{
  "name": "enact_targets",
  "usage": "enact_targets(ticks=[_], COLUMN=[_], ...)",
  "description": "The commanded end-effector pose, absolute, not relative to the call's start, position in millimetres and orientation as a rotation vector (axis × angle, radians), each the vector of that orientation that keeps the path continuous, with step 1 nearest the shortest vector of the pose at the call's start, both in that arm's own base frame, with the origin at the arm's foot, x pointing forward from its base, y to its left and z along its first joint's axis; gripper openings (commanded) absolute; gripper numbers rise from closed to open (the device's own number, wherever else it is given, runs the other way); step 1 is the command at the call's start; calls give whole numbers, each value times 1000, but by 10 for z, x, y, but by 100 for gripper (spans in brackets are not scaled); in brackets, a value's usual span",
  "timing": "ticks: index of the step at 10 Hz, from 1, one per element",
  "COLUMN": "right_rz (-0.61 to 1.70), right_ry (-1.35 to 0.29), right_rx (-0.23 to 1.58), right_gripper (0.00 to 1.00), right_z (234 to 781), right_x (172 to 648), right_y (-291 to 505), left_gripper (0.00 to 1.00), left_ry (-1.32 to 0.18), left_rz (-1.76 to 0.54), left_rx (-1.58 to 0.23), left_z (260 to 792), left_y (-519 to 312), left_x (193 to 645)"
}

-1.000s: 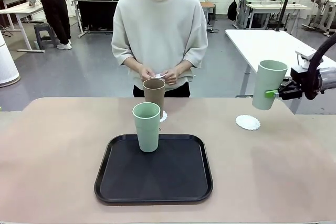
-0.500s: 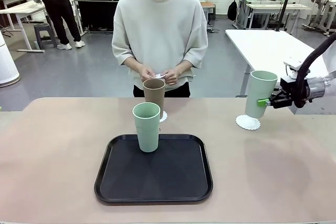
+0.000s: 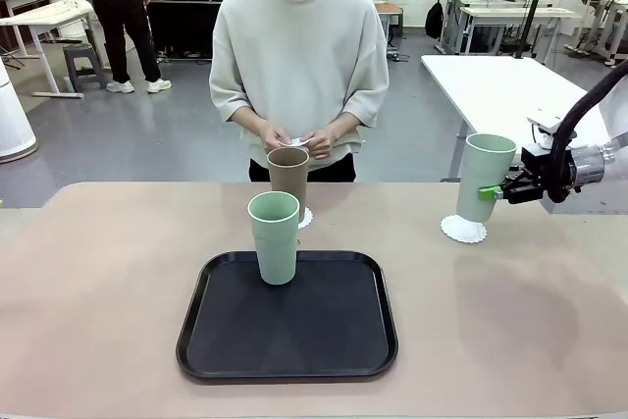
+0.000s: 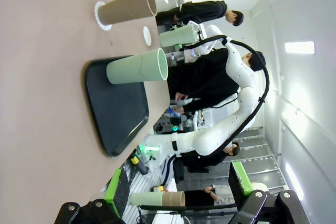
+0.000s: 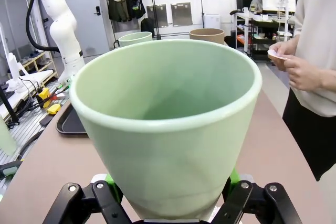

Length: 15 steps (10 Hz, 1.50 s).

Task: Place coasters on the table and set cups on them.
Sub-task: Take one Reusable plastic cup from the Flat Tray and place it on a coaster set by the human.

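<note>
My right gripper is shut on a pale mint cup, gripped at mid-height and tilted slightly. The cup's base hangs right at a white lacy coaster on the beige table; I cannot tell whether they touch. In the right wrist view this cup sits between the green pads. A brown cup stands on another coaster behind the black tray. A second mint cup stands on the tray. My left gripper is open with nothing between its fingers.
The person across the table holds a small white coaster in both hands above the brown cup. A white-topped table stands behind my right arm. The table's left side and front right are bare.
My right gripper has carried the mint cup leftward and down, from beside the table edge to the coaster. The other cups, the tray and the person's hands are unchanged.
</note>
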State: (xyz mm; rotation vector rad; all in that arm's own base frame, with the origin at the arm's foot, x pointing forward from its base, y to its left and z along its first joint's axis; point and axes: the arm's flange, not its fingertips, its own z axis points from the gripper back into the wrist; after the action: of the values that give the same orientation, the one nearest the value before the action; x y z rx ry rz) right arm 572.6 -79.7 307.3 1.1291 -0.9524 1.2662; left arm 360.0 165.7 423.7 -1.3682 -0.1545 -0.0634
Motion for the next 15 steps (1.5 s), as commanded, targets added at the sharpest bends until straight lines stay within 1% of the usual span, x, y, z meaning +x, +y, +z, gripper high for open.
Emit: enact_targets(ticks=[1,3,7,9,15], right_rz=[1269,1266,1366,1372,1341], right_ry=[-954,-952,-916,-905,-940], right_rx=[1138,1129,1097,1086,1096], right_gripper=[84,84,84,84,84], right_z=[3088,3073,2847,2792,2680], right_x=[5709,5726,5830,5846,5988], right_y=[-785,-796,-705,-695,-836], left_gripper=[100,100,100,100,100], left_ry=[-157,-157,-157,-157,-157], left_rz=[-58,-58,-58,-58,-58], left_rx=[-1367,-1367,-1367,-1367,-1367], left_z=[4262,4262,4262,4262,4262], left_y=[1667,1667,1667,1667,1667], left_x=[3592,3592,3592,3592,3592])
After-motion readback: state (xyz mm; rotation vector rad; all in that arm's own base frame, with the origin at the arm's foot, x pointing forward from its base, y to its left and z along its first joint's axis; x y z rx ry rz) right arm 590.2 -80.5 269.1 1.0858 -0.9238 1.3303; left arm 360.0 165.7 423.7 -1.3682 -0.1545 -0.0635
